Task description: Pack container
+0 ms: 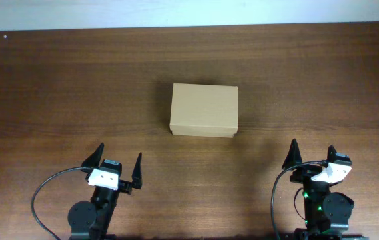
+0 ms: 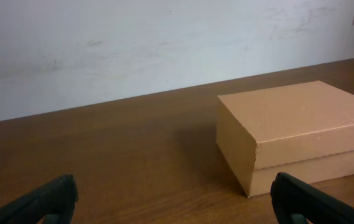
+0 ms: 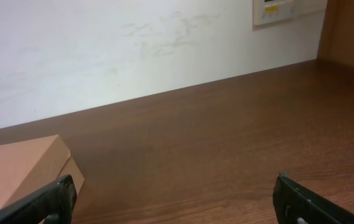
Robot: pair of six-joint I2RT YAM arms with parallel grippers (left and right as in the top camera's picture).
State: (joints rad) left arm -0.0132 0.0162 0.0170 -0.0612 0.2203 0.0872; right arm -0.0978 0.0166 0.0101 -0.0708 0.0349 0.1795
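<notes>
The container (image 1: 204, 110) is a tan cardboard box with its flap lid down, resting on the wooden table near the middle. The left wrist view has the container (image 2: 298, 134) ahead and to the right; in the right wrist view only a corner of the container (image 3: 21, 171) shows at the left edge. My left gripper (image 1: 118, 160) sits near the front left, well short of the box, open with nothing between its fingers. My right gripper (image 1: 312, 152) is at the front right, open too and empty. Both point toward the far edge.
A dark wooden table (image 1: 56, 87) spans the view, with a white wall (image 2: 133, 43) behind its far edge. A small white panel (image 3: 279, 9) hangs on the wall at the right. A wooden upright (image 3: 351, 31) stands at the far right.
</notes>
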